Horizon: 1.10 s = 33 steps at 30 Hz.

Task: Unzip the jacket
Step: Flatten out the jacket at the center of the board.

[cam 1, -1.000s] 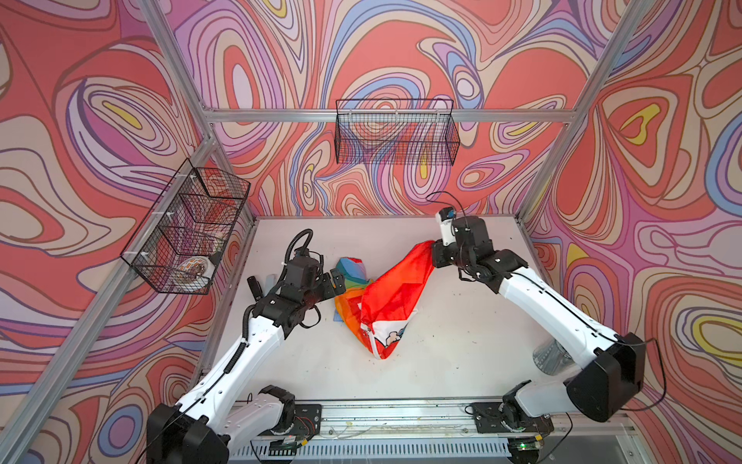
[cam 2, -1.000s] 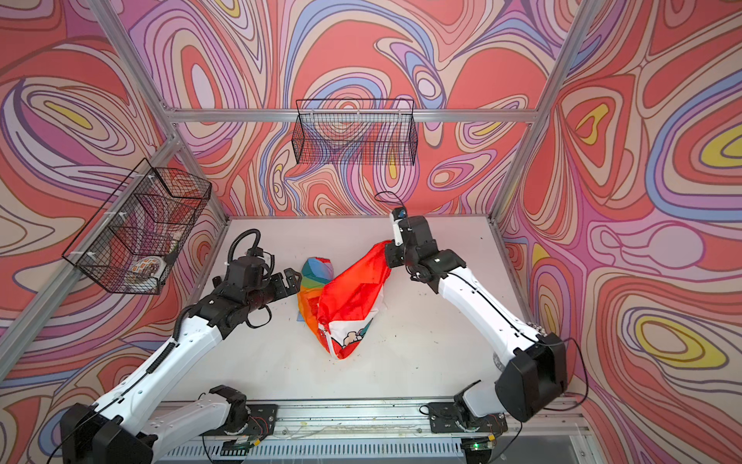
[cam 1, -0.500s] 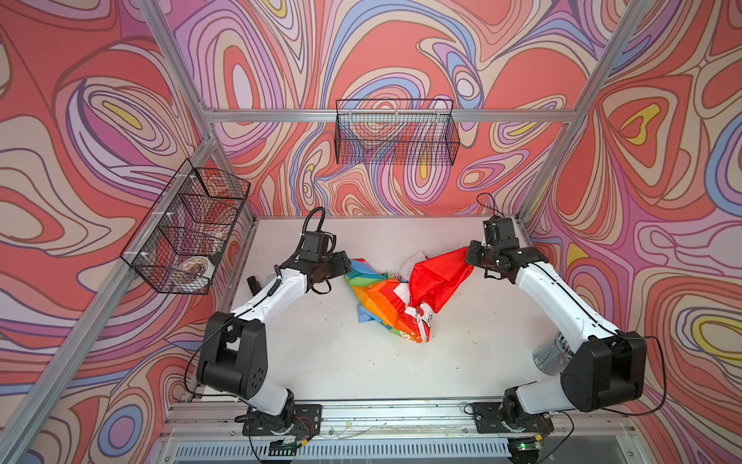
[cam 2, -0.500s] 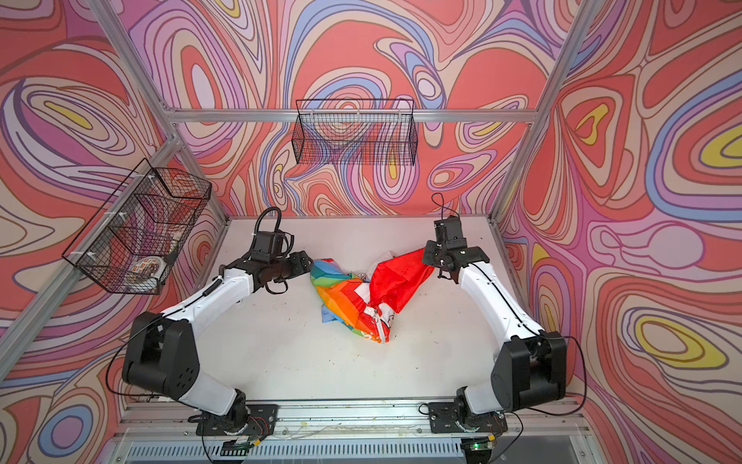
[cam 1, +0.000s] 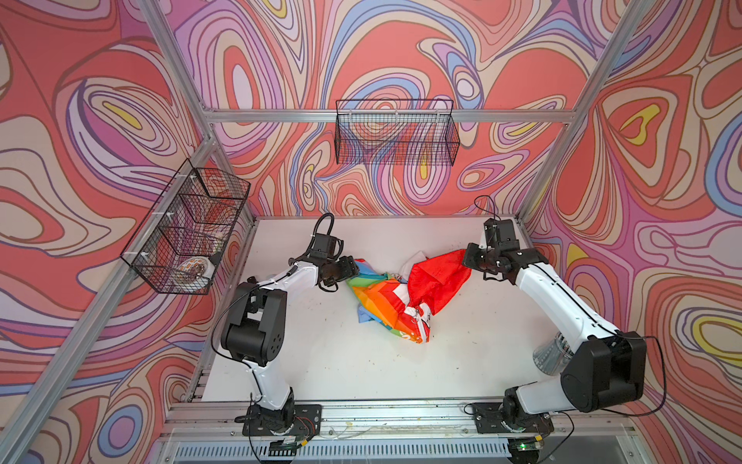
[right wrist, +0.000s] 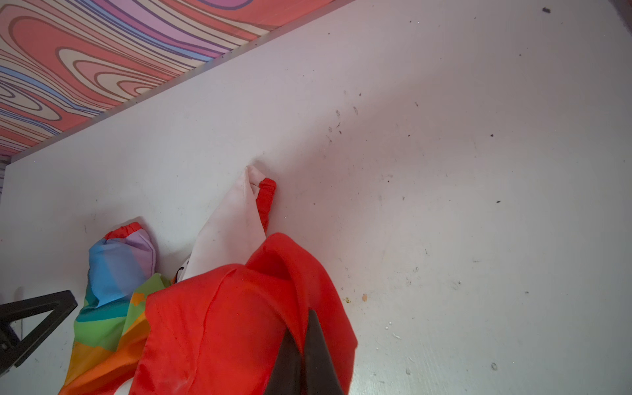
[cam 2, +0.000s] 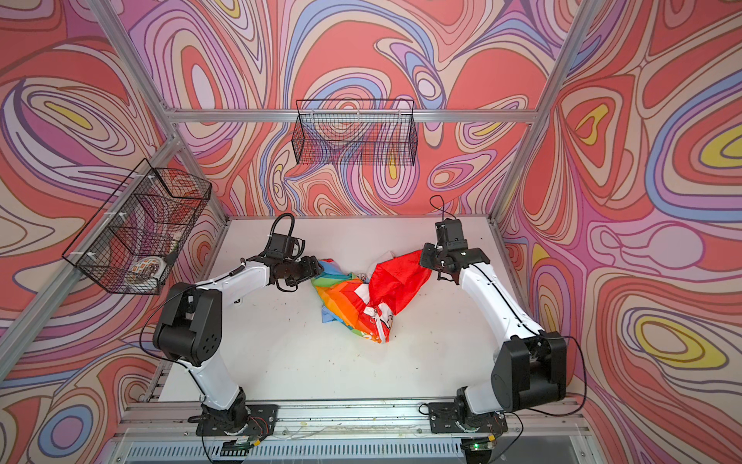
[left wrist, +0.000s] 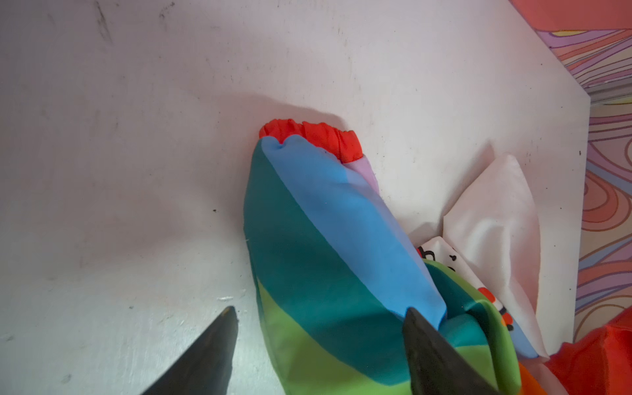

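Because the jacket lies crumpled in a heap at the middle of the counter, you see little of its front. Only a short stretch of white zipper shows in both top views, near the heap's front end, and its slider is too small to find.

Your right tool has its jaws pressed together on a fold of the red hood, which stretches from the heap to it. In the right wrist view the fingers meet with red cloth bunched around them, hiding part of their tips.

Your left tool stands with its jaws apart, straddling the rainbow sleeve. One finger overlaps the cloth and the other has bare counter between it and the sleeve, so nothing is clamped there. The sleeve's red cuff rests on the counter.

The white half is mostly tucked under. A white sleeve pokes out behind the hood, and folds cut off the printed figures.
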{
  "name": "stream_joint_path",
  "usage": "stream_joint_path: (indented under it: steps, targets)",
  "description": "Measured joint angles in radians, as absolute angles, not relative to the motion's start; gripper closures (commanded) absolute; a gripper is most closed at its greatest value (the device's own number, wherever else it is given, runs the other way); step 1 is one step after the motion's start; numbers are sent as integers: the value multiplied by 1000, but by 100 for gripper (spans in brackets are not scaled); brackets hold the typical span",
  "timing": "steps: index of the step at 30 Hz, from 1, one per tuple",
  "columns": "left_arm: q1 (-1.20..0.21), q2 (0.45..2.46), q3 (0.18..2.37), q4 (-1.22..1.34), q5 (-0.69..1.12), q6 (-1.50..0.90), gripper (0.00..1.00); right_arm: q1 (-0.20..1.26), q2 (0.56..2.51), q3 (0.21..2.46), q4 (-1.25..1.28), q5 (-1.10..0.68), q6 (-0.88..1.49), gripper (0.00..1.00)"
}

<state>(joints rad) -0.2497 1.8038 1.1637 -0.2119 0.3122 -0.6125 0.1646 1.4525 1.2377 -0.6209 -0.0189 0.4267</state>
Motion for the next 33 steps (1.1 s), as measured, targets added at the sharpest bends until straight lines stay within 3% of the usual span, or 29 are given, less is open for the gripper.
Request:
stream_joint_path:
  steps: [3,5,6,8,10,15,19,26,33]
  targets:
    - [-254,1815,1150,-184,331,-638,32,165,1452,1238,-620,-34,424,100]
    - [-261,1823,1140,-162,348,-657,43,165,1452,1238,-620,-46,424,100]
    - [-265,1827,1135,-151,355,-665,51,165,1452,1238,-620,-52,424,100]
    - [-271,1832,1124,-135,368,-684,79,165,1450,1238,-620,-59,423,100]
    - [-276,1831,1119,-130,376,-694,100,165,1445,1238,-620,-60,420,100]
    - [-277,1750,1118,-160,365,-708,100,165,1416,1253,-625,-46,408,100]
    - [-277,1546,1152,-283,286,-704,100,165,1377,1340,-648,-3,386,100]
    - [-279,1260,1430,-573,89,-664,100,165,1264,1559,-642,61,326,100]
    - [-281,1140,1578,-825,-27,-616,100,165,1151,1651,-642,30,271,100]
